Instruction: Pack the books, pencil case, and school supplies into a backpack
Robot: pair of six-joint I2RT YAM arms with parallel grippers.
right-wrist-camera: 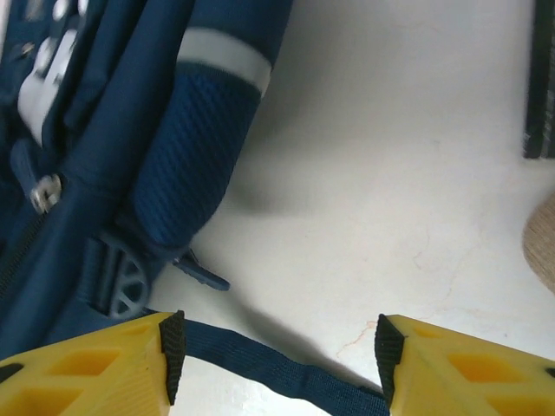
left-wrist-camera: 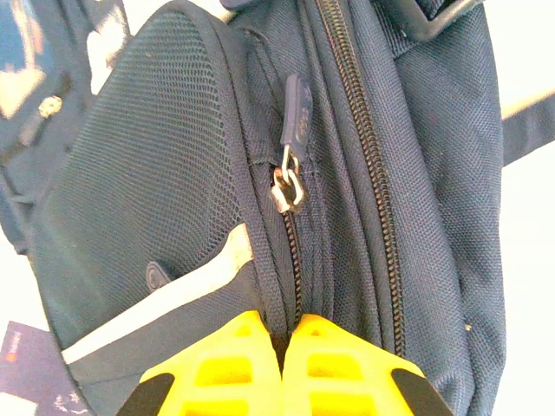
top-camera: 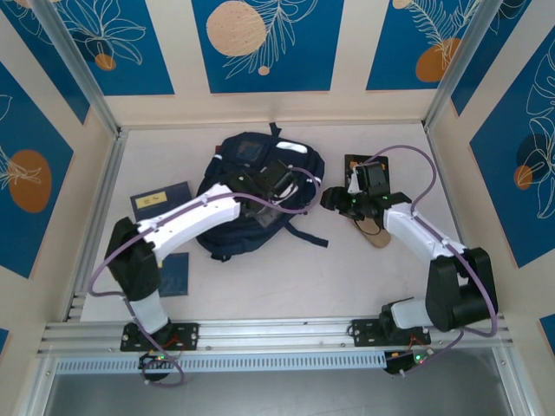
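Top external: outstretched L end effector clamps backpack; R end effector wide.

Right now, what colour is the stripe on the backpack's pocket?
White stripe on a navy backpack; clearest in the left wrist view.

I count one backpack, under my left claw and just left of my right claw. Two dark blue books lie on the bench, both left of my left claw: one labelled book and another labelled book. One black flat thing sits beyond my right claw, and one tan thing lies in front of it. Claws: two.
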